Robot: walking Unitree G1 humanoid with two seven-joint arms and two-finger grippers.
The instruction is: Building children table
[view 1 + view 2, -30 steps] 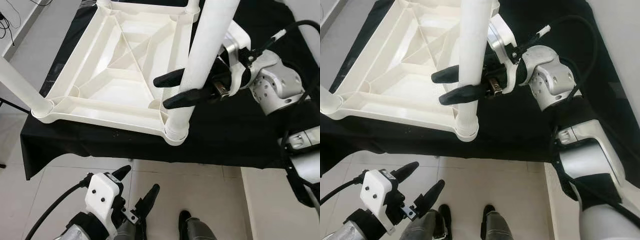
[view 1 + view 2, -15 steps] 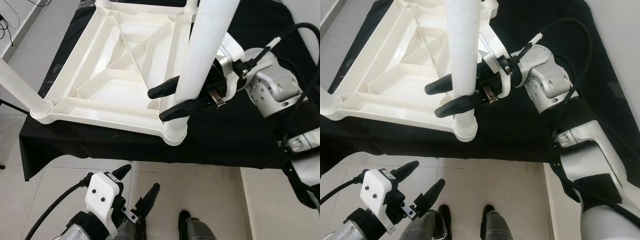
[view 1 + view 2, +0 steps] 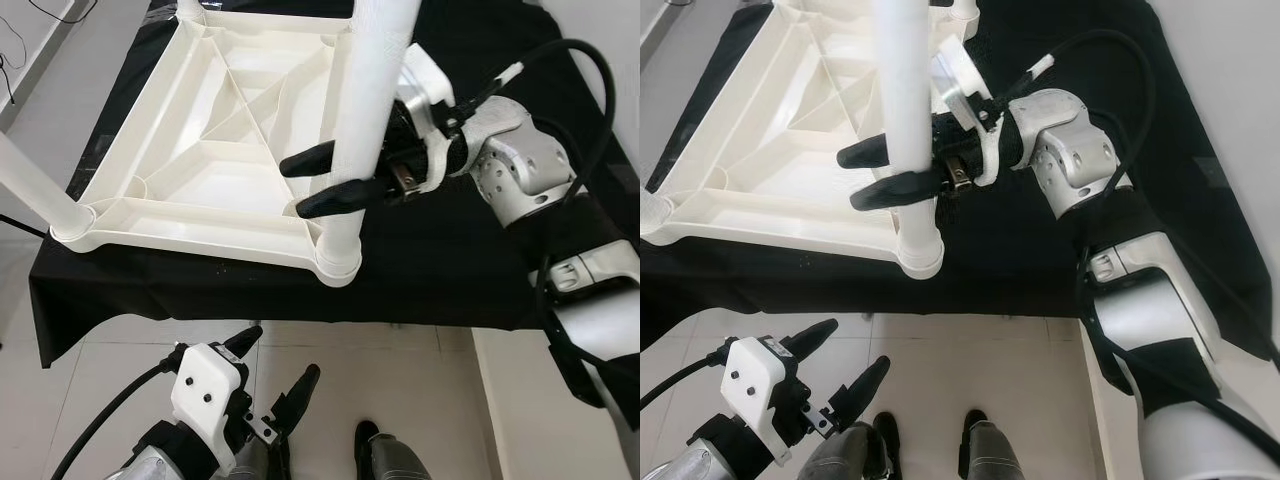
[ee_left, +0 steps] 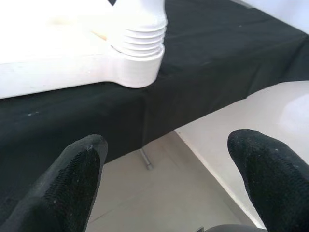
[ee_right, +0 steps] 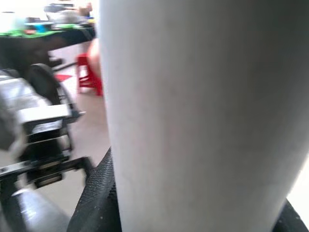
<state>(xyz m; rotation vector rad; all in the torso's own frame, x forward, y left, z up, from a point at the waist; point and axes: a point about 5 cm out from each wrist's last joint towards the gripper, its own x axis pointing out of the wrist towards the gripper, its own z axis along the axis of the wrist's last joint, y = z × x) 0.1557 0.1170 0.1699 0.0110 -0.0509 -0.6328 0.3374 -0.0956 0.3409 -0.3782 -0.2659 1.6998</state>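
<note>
The white plastic tabletop (image 3: pixel 215 170) lies upside down on a black-draped surface (image 3: pixel 450 270). A white table leg (image 3: pixel 355 120) stands in the near right corner socket (image 3: pixel 339 266), leaning slightly to the right. My right gripper (image 3: pixel 322 180) is shut on this leg a little above the socket, one black finger on each side. In the right wrist view the leg (image 5: pixel 203 116) sits close between the fingers (image 5: pixel 96 193). My left gripper (image 3: pixel 278 360) hangs open below the surface's front edge, holding nothing. In its wrist view the socket (image 4: pixel 137 63) lies ahead of it.
Another white leg (image 3: pixel 30 185) stands in the near left corner, and two more rise at the far corners (image 3: pixel 188 8). The black cloth (image 3: pixel 200 305) hangs over the front edge above a tiled floor (image 3: pixel 420 370). My feet (image 3: pixel 372 440) stand near that edge.
The right gripper has swung left with the leg, so the leg stands closer to upright in its socket. The camera has shifted slightly. The left arm has not moved.
</note>
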